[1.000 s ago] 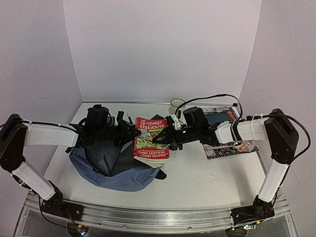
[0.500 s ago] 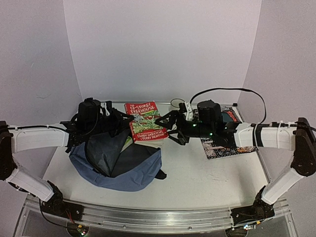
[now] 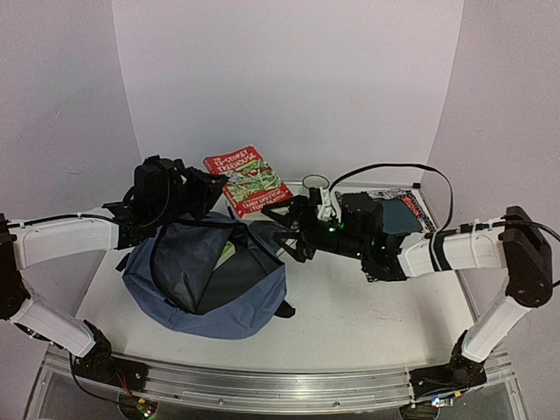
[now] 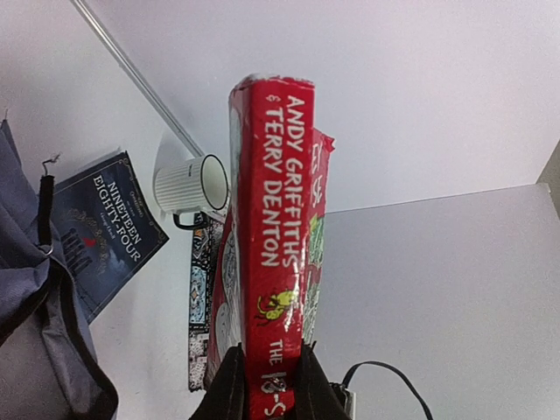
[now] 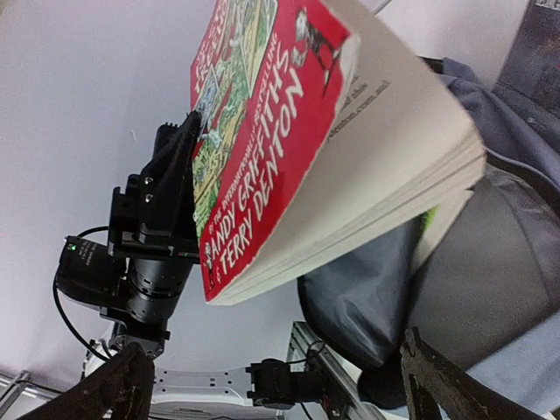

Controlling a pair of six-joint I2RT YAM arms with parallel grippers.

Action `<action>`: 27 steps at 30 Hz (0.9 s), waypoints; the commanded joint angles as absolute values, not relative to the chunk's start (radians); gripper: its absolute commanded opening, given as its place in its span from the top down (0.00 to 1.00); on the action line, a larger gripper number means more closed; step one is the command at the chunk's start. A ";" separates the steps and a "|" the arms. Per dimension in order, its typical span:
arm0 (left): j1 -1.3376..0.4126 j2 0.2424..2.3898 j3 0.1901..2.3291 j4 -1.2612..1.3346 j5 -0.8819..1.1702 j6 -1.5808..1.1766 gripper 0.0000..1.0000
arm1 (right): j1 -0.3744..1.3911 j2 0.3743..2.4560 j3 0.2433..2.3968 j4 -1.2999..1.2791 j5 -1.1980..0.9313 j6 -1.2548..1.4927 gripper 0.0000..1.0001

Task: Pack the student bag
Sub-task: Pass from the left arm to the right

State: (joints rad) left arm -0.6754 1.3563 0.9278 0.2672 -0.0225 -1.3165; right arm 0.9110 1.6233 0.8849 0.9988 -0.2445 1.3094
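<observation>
Student bag [image 3: 219, 317] lies open beneath left claw [image 3: 220, 188] clamping book [image 3: 251, 179].

Pale plain walls [image 3: 289, 79], white tabletop [image 3: 350, 306], metal rail [image 3: 262, 382] along near edge
</observation>
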 commanded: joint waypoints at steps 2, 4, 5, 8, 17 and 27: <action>-0.676 1.346 1.003 0.394 -0.032 -1.361 1.00 | 0.919 1.732 1.021 1.223 -0.268 1.360 0.02; -0.676 1.342 1.002 0.399 -0.023 -1.364 1.00 | 0.919 1.764 1.056 1.246 -0.270 1.360 0.02; -0.676 1.340 0.998 0.400 -0.017 -1.368 1.00 | 0.917 1.774 1.069 1.252 -0.268 1.359 0.02; -0.676 1.325 0.975 0.403 -0.010 -1.387 1.00 | 0.909 1.796 1.096 1.270 -0.244 1.359 0.02; -0.676 1.270 0.918 0.415 -0.003 -1.419 1.00 | 0.856 1.824 1.106 1.331 -0.177 1.378 0.22; -0.682 1.251 0.865 0.439 0.045 -1.474 1.00 | 0.832 1.862 1.128 1.416 -0.150 1.377 0.48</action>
State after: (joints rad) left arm -0.6735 1.3023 0.8741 0.3447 -0.0095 -1.4418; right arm 0.8462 1.8445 1.0671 1.2539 -0.1846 1.3890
